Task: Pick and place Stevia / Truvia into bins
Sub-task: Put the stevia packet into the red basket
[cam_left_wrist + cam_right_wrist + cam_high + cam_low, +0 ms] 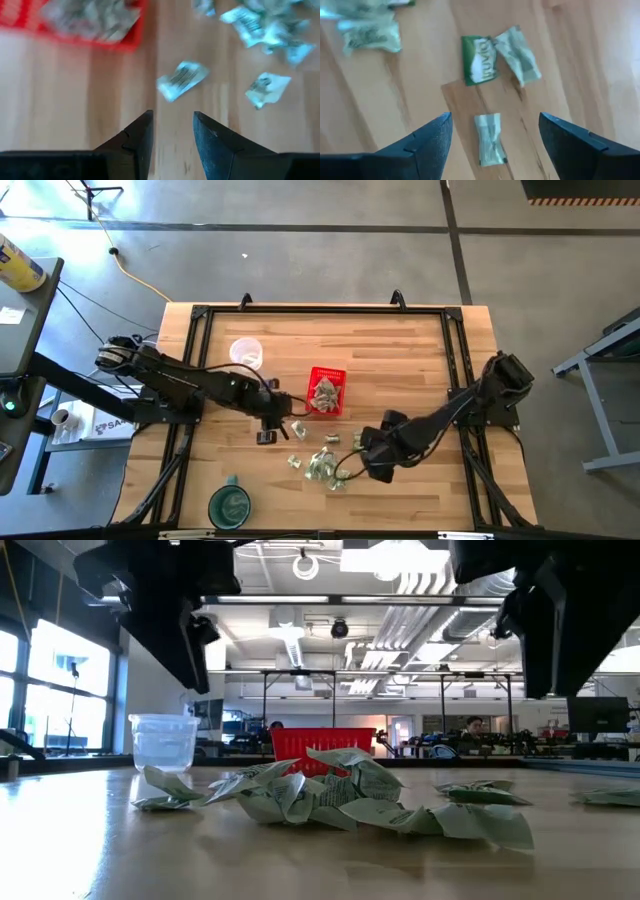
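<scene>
Both grippers hang open and empty above loose sachets (322, 465) on the table, the left gripper (172, 132) just beside the part-filled red basket (326, 391), the right gripper (492, 137) spread wide over one sachet, seemingly lining up picks.

Crumpled green-white sachets (322, 466) strewn near the red basket (327, 391) (partly filled).

Left arm (190, 385) enters from the left edge of the high view, reaching right toward the centre. Left gripper (268, 427) sits slightly left of and below frame centre; in its wrist view the fingers (137, 142) stand parted by a narrow gap, nothing between them.

Right arm (460, 410) enters from the right, angled down-left. Right gripper (362, 470) lies lower centre-right; its fingers (430, 137) are spread wide, nothing held.
</scene>
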